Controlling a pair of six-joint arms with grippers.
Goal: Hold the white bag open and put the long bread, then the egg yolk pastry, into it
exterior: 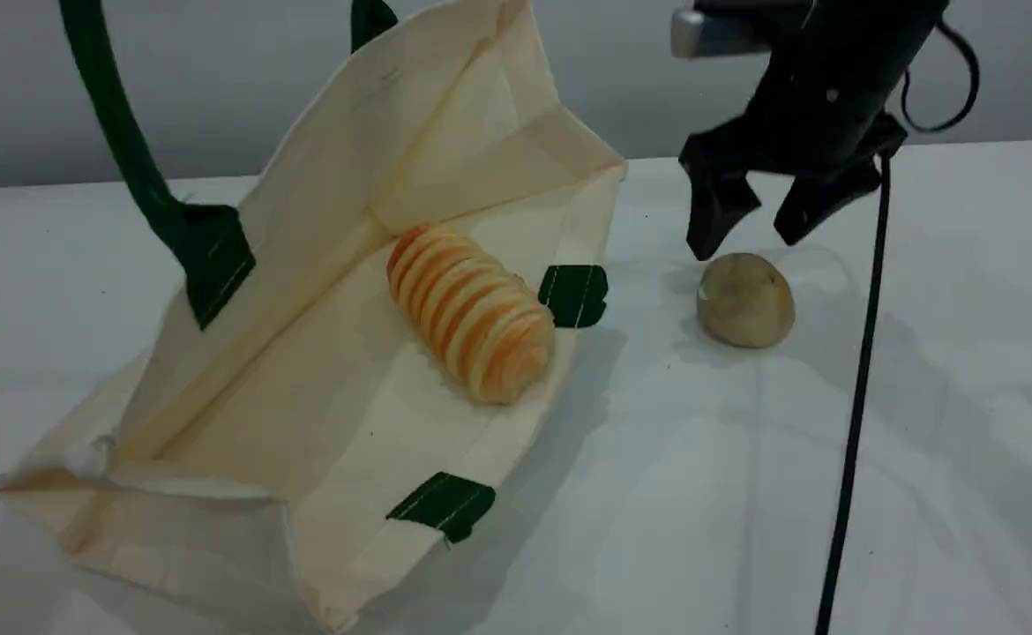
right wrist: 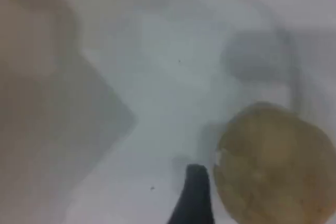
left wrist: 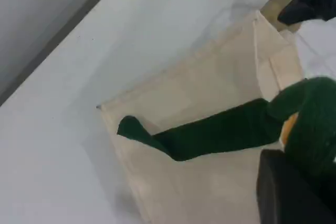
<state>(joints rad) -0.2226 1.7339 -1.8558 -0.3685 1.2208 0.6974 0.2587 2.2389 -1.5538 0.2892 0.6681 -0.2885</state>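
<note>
The white bag (exterior: 304,388) lies on its side with its mouth held open toward the right. One dark green handle (exterior: 119,123) is pulled up out of the top of the scene view. In the left wrist view that strap (left wrist: 220,132) runs into my left gripper (left wrist: 296,179), which is shut on it. The long bread (exterior: 470,311) rests inside the bag near its mouth. The egg yolk pastry (exterior: 745,300) sits on the table right of the bag. My right gripper (exterior: 759,231) hangs open just above it, one fingertip (right wrist: 194,198) beside the pastry (right wrist: 275,166).
A black cable (exterior: 858,379) hangs from the right arm and crosses the table in front of the pastry's right side. The white table (exterior: 833,494) ends at a grey wall behind. The bag's second handle patches (exterior: 574,295) lie at its lower rim.
</note>
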